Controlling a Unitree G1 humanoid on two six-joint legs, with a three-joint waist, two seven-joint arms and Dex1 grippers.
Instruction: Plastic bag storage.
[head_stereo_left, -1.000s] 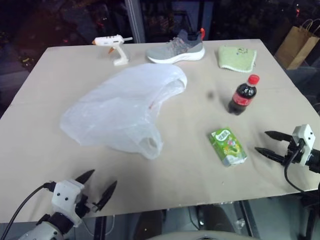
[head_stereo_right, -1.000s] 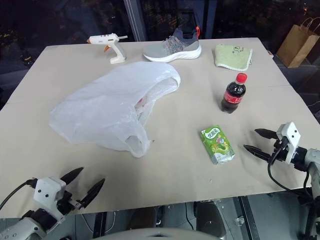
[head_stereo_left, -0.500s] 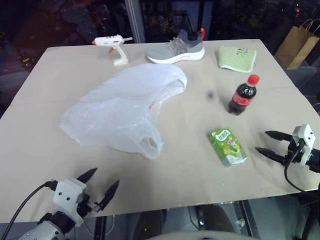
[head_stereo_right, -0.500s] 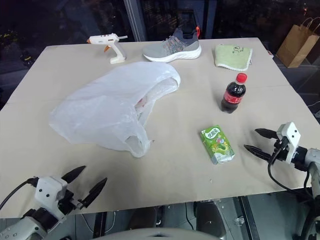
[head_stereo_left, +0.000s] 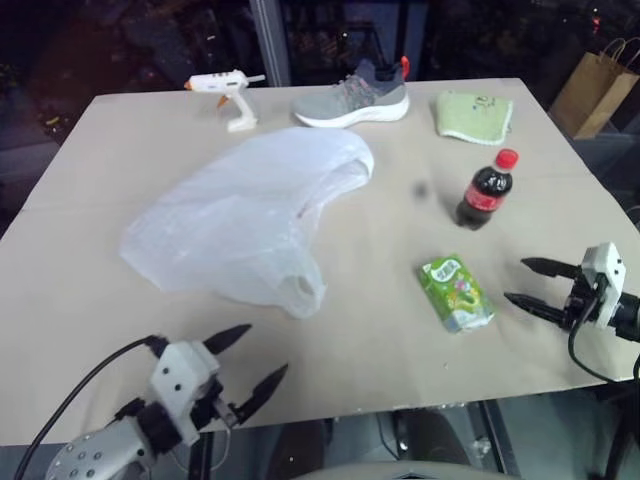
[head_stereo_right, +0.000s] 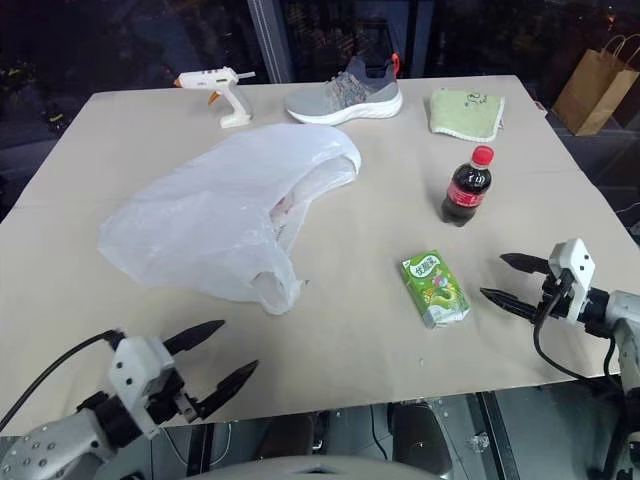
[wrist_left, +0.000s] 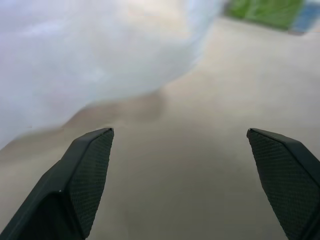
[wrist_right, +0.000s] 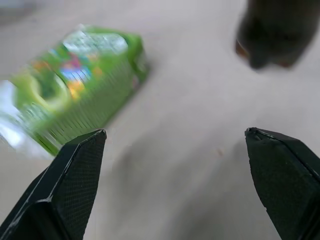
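Plastic bag (head_stereo_left: 245, 222), the crinkly translucent white carrier, lies loose mid-table, handles toward you; your left gripper (head_stereo_left: 247, 363) and right gripper (head_stereo_left: 528, 283) hover spread wide and empty, ready to gather it.

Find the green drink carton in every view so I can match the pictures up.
Left eye view: the green drink carton lies right of centre, below the red-capped cola bottle.
Right eye view: right of centre, below the same bottle.
Left wrist view: a green blur at the upper right corner.
Right wrist view: fills the left side.
Shared landmark: the cola bottle, dark at the upper right in the right wrist view.
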